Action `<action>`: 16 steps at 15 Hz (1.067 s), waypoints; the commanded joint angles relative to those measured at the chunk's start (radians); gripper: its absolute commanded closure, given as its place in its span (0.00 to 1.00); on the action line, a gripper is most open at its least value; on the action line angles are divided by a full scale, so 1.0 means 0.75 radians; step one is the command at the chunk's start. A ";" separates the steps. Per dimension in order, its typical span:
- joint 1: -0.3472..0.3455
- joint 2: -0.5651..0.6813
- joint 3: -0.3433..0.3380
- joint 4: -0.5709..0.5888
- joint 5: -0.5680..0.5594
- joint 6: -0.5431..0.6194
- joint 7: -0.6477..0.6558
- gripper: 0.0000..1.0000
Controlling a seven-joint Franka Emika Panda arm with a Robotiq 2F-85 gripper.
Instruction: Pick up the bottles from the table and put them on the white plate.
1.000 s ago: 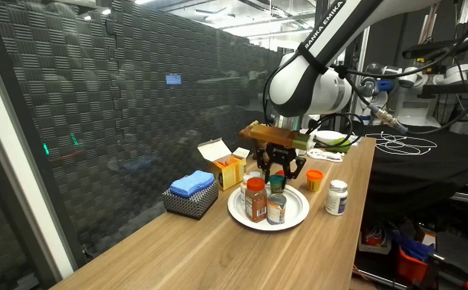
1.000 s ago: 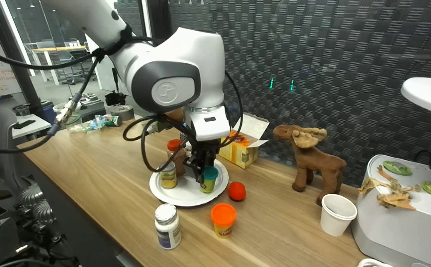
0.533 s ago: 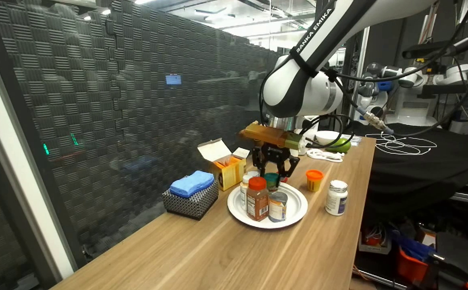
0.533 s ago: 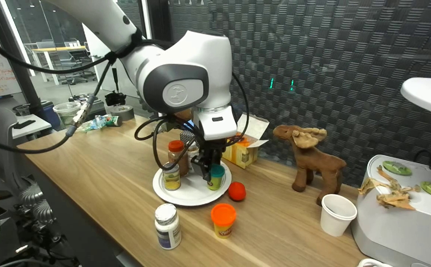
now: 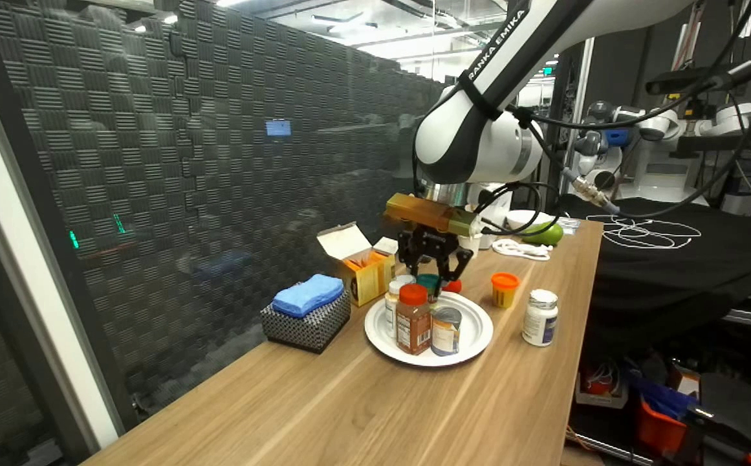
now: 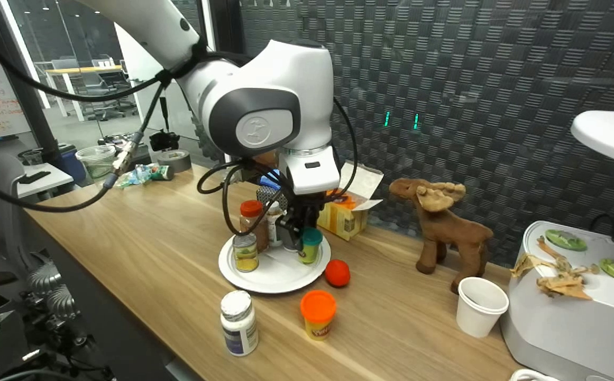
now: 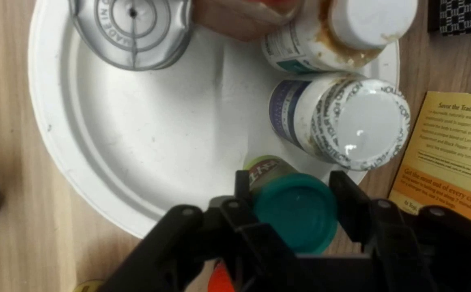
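The white plate point(image 7: 134, 154) lies on the wooden table point(image 5: 349, 414). On it stand the amber-brown bottle with red cap point(image 5: 413, 323), a silver-topped can point(image 5: 446, 336) and two white bottles point(image 7: 359, 123) point(image 7: 369, 24), side by side. My gripper point(image 7: 289, 175) has its fingers on both sides of a teal-lidded tub point(image 7: 296, 215), seemingly closed against its lid. The tub leans slightly over the plate's edge; it also shows in both exterior views point(image 5: 427, 283) point(image 6: 311, 250). Another white bottle point(image 5: 540, 320) point(image 6: 240, 328) stands on the table beyond the plate. The far finger is hidden in an exterior view.
An orange-lidded tub point(image 6: 318, 315) and a red ball point(image 6: 337, 272) stand beside the plate. An open yellow carton point(image 5: 369, 275) and a patterned box with blue cloth point(image 5: 307, 317) stand near the wall. A plush moose point(image 6: 447, 233) and white cups point(image 6: 480, 307) stand farther along.
My gripper and the teal-lidded tub moved together toward the yellow carton's side of the plate. The plate and its bottles shifted slightly at first. The loose white bottle stayed still.
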 commanded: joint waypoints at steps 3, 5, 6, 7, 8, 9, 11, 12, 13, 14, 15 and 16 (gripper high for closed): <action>-0.009 0.022 0.036 0.041 0.051 0.013 -0.017 0.73; 0.009 0.027 0.017 0.039 0.010 0.001 0.004 0.73; 0.008 0.028 0.019 0.037 0.008 -0.007 -0.002 0.73; 0.009 0.028 0.017 0.034 0.004 -0.010 -0.003 0.73; 0.007 0.029 0.022 0.032 0.003 -0.016 -0.016 0.69; 0.006 0.030 0.023 0.030 0.001 -0.020 -0.023 0.23; 0.013 0.025 0.018 0.023 -0.006 -0.013 -0.022 0.21; 0.016 0.020 0.015 0.019 -0.010 -0.011 -0.021 0.15; 0.021 0.011 0.010 0.014 -0.019 -0.009 -0.016 0.06; 0.031 -0.002 -0.002 0.008 -0.039 -0.009 -0.002 0.01; 0.045 -0.023 -0.018 -0.001 -0.068 -0.009 0.014 0.00; 0.058 -0.042 -0.034 -0.008 -0.105 -0.010 0.028 0.00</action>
